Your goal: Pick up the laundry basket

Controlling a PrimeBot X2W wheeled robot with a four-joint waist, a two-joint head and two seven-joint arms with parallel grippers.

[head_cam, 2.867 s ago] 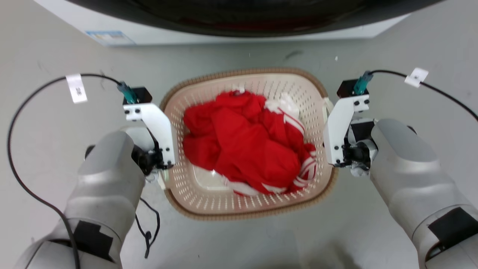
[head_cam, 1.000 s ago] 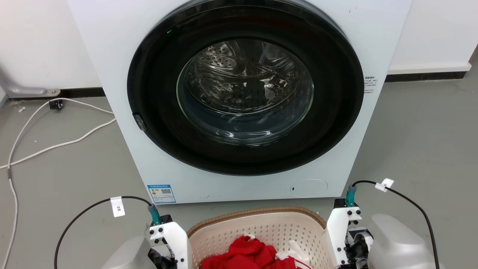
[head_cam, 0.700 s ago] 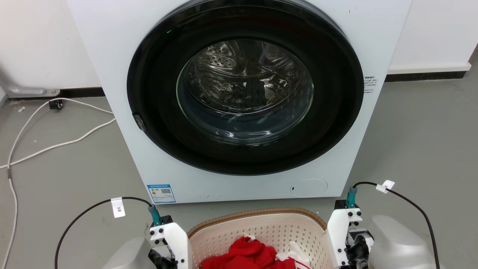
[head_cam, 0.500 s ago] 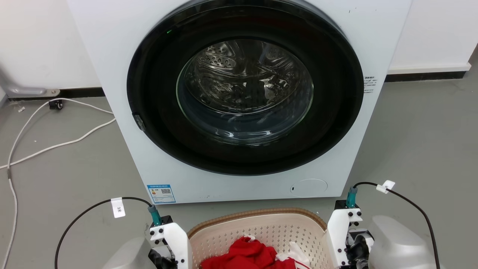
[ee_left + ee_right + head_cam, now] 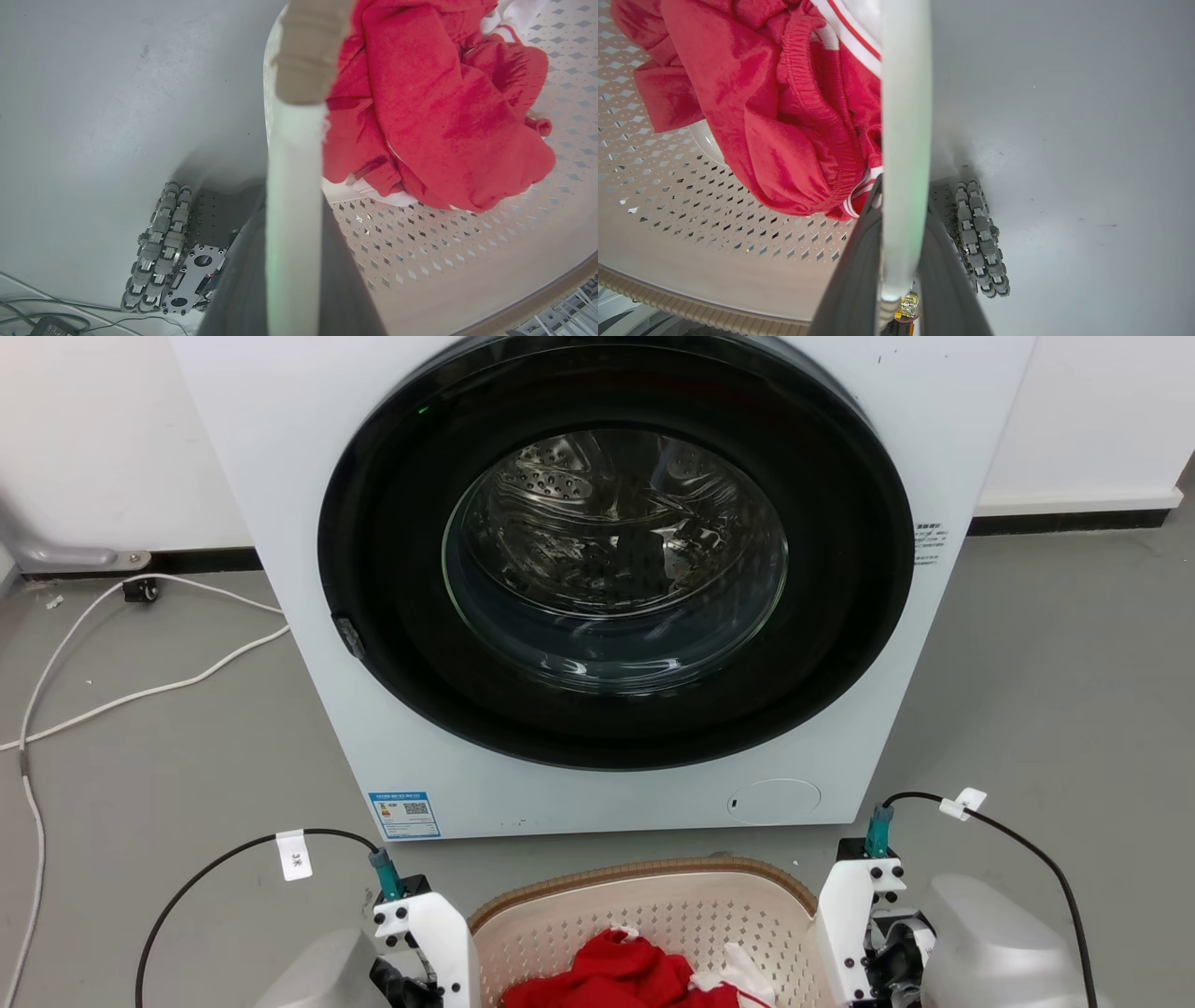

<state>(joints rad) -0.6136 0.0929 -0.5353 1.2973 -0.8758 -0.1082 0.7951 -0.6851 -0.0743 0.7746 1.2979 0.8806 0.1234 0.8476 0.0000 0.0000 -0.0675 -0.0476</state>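
The laundry basket (image 5: 644, 910), cream with perforated walls and a brown woven rim, shows at the bottom middle of the head view, with red and white clothes (image 5: 635, 975) inside. My left gripper (image 5: 294, 205) is shut on its white left handle (image 5: 294, 154), dark fingers (image 5: 233, 298) on either side. On the opposite side my right gripper (image 5: 903, 200) is shut on the white right handle (image 5: 906, 116). Both wrist views look down past the basket wall (image 5: 444, 242) to the grey floor below, so the basket hangs between the two arms. Both wrist brackets flank the basket in the head view.
A white front-loading washing machine (image 5: 280, 476) with its round dark door (image 5: 616, 551) shut stands just beyond the basket. A white cable (image 5: 140, 691) lies on the grey floor to the left. My base's wheels (image 5: 159, 252) (image 5: 980, 238) sit under the basket's sides.
Since 2.9 s ago the head camera has tilted up from the basket to the washing machine. Over the last second the picture shifted only slightly, and both grippers keep their hold.
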